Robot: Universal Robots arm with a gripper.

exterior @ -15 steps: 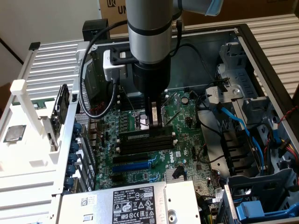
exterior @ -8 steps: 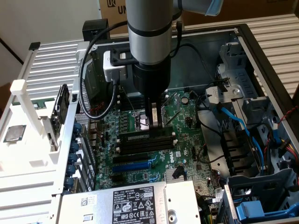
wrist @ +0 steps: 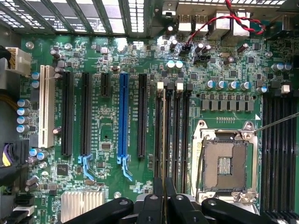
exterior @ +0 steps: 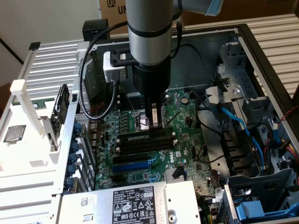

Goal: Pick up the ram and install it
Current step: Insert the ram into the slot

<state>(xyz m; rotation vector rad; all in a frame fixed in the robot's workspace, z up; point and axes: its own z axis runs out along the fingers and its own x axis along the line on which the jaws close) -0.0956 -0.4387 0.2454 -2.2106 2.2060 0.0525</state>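
Gripper (exterior: 156,122) (wrist: 163,192) is pinched narrow on the ram (exterior: 140,137) (wrist: 163,135), holding it by its top edge. The ram stands on its thin edge, down at the black memory slots (exterior: 145,145) (wrist: 181,135), right beside the CPU socket (wrist: 224,163). Can't tell if it's pushed all the way in. Green motherboard (exterior: 183,112) (wrist: 112,60) lies inside the open PC case (exterior: 261,44).

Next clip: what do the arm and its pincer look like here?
The arm is a smooth silver-grey tube with a black ring and a pale blue joint cap. A white box on a black bracket sits at the wrist, with black cables looping from it. The pincer has a round black body and slim metallic fingers; in the wrist view its linkage is black.
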